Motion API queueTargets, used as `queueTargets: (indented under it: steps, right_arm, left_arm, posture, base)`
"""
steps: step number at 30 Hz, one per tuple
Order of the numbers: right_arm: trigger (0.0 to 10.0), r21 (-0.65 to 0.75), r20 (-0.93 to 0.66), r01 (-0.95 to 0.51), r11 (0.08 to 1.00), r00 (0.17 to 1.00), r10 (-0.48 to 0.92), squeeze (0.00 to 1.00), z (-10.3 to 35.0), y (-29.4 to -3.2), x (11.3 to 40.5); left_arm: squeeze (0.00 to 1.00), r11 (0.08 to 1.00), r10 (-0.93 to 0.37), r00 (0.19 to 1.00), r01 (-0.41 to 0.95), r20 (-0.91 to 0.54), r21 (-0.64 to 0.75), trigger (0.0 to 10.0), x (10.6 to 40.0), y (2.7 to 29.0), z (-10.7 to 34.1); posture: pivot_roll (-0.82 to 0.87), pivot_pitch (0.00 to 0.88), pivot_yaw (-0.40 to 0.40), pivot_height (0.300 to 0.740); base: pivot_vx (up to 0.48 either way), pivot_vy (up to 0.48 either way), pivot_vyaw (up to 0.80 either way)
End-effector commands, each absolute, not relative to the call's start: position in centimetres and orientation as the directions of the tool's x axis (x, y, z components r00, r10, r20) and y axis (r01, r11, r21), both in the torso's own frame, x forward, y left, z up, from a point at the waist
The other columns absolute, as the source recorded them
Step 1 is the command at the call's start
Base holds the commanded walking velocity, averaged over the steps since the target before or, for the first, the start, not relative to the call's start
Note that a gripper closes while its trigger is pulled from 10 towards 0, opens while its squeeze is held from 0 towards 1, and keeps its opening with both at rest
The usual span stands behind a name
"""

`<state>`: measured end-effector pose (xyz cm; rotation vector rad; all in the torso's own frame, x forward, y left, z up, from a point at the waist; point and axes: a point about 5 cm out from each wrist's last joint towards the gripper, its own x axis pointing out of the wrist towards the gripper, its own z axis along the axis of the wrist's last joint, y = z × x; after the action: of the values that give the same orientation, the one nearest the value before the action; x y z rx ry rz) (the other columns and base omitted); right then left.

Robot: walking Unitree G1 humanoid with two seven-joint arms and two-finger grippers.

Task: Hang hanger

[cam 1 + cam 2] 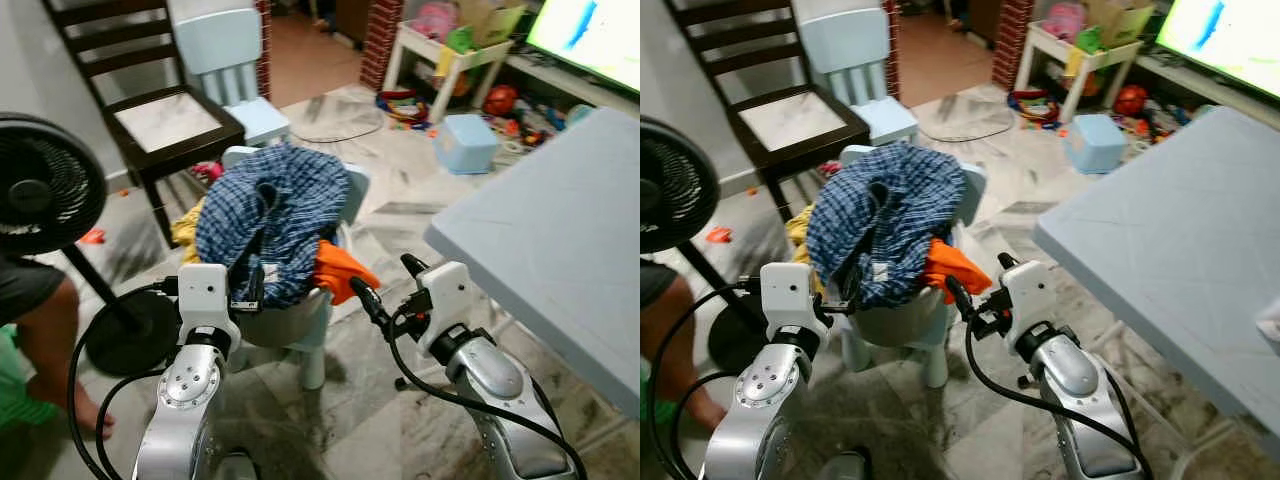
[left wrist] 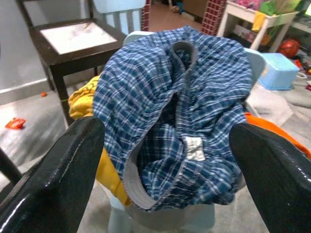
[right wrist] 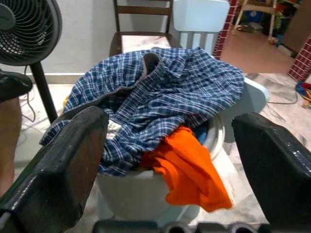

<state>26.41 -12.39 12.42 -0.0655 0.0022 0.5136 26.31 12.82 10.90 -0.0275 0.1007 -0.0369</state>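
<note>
I held both grippers, left (image 1: 252,285) and right (image 1: 385,290), spread toward the shirt (image 1: 265,215), ready to lift it.

Plaid shirt (image 1: 270,220) heaped on pale chair (image 1: 300,325); both grippers near.

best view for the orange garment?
Right wrist view: the orange garment hangs over the tub rim under the plaid shirt, framed by the open right gripper. Both eye views show it smaller, between the grippers. Left wrist view catches just an edge beside the shirt.
</note>
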Motion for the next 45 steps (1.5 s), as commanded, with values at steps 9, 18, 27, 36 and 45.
queueTargets:
  steps: [9,18,27,36,45]
  right_arm:
    - [10.0,-0.073,-0.023,-0.479,0.875,0.878,0.478,0.0,12.4,-13.0,26.4]
    - [10.0,-0.075,-0.019,-0.491,0.868,0.871,0.491,0.0,12.6,-12.7,26.4]
    - [10.0,-0.06,-0.017,-0.49,0.87,0.872,0.49,0.0,12.7,-12.7,26.5]
    - [10.0,-0.077,-0.008,-0.502,0.861,0.864,0.503,0.0,12.7,-12.4,26.5]
    - [10.0,-0.044,0.007,-0.49,0.871,0.871,0.491,0.0,12.7,-12.2,26.7]
  left_arm:
    - [0.0,0.995,-0.035,0.994,0.025,-0.108,-0.092,10.0,27.0,11.8,10.1]
    - [0.0,0.988,-0.006,0.994,-0.012,-0.109,-0.156,10.0,27.6,10.8,9.5]
    - [0.0,0.985,0.018,0.993,-0.037,-0.12,-0.166,10.0,28.0,10.8,9.2]
    - [0.0,0.993,0.027,0.996,-0.037,-0.088,-0.115,10.0,27.5,12.0,9.5]
    - [0.0,0.99,-0.023,0.997,0.012,-0.078,-0.141,10.0,27.8,11.2,9.5]
  posture:
    - [-0.02,0.129,-0.079,0.74]
    - [-0.03,0.126,-0.085,0.74]
    - [-0.03,0.127,-0.086,0.74]
    - [-0.02,0.125,-0.084,0.74]
    - [-0.01,0.117,-0.081,0.74]
  base:
    - [0.0,0.0,0.8]
    - [0.0,0.0,0.8]
    - [0.0,0.0,0.62]
    - [0.0,0.0,0.18]
    - [0.0,0.0,0.53]
